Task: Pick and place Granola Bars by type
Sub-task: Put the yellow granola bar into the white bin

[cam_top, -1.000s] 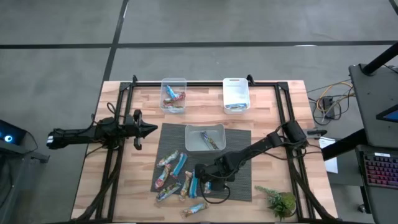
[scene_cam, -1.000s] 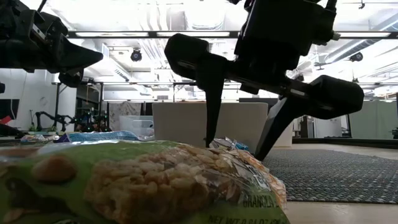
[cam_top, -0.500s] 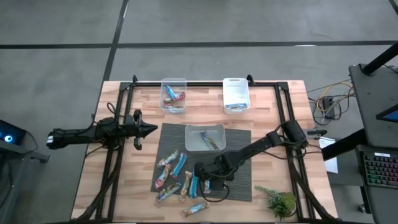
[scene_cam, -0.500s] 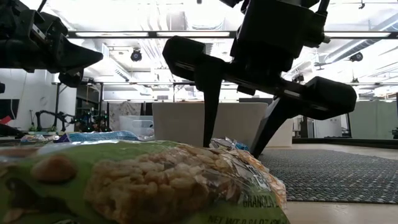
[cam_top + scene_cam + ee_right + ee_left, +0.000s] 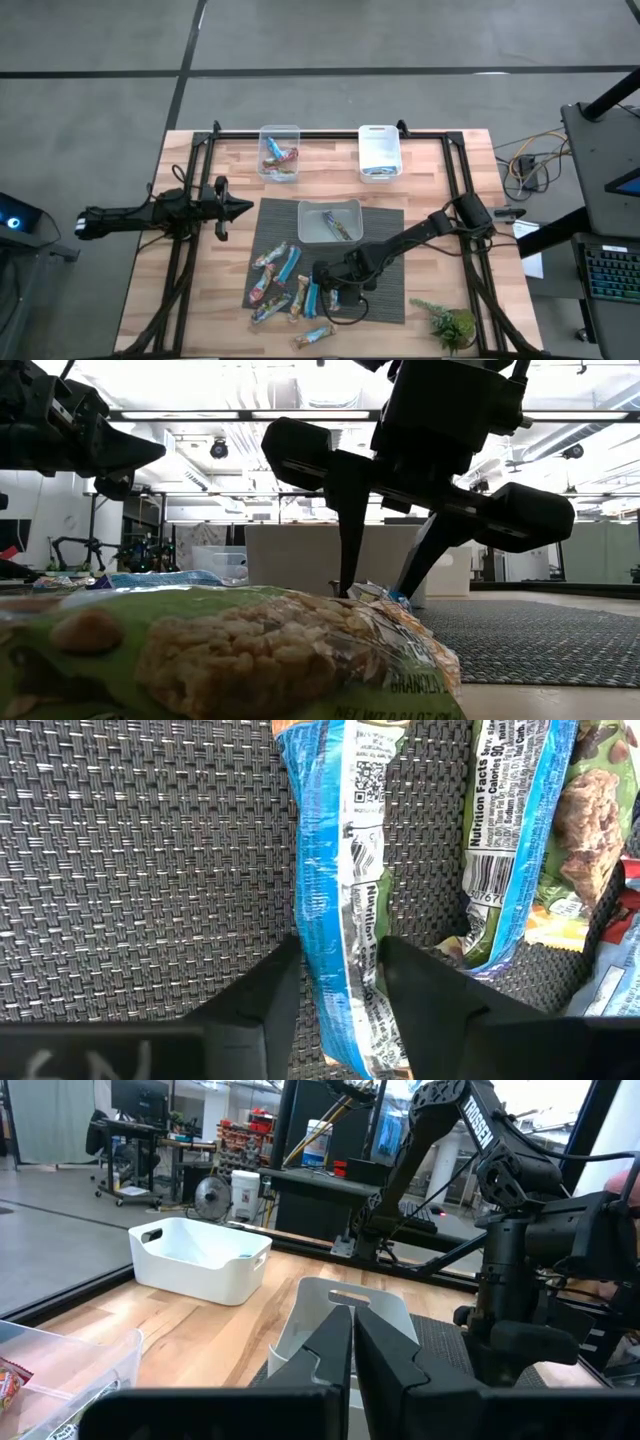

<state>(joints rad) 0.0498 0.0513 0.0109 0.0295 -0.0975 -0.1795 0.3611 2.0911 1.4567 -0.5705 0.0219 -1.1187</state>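
Several granola bars (image 5: 275, 285) in blue and multicoloured wrappers lie flat on the near left part of a dark woven mat (image 5: 385, 290). My right gripper (image 5: 325, 290) points down over them, its fingers closed around one blue-wrapped bar (image 5: 345, 910). A green-wrapped bar (image 5: 510, 850) lies right beside that one. In the low view the right gripper (image 5: 380, 585) reaches down into the pile. My left gripper (image 5: 240, 208) hovers shut above the table's left side, touching nothing. My right gripper pinches the blue-wrapped bar between its two fingers, one on each long edge (image 5: 305, 970). The fingers (image 5: 420, 990) come from above, pointing down, and lie across the bar near one end. The bar still lies flat on the mat.
A clear tub (image 5: 279, 152) with red-wrapped bars and a white tub (image 5: 380, 152) with blue ones stand at the far edge. A third tub (image 5: 330, 220) sits on the mat's far part. A small plant (image 5: 450, 325) stands near right. One bar (image 5: 318, 335) lies off the mat by the near edge.
My right gripper's fingers have drawn together around the blue bar. The bar has stayed on the mat.
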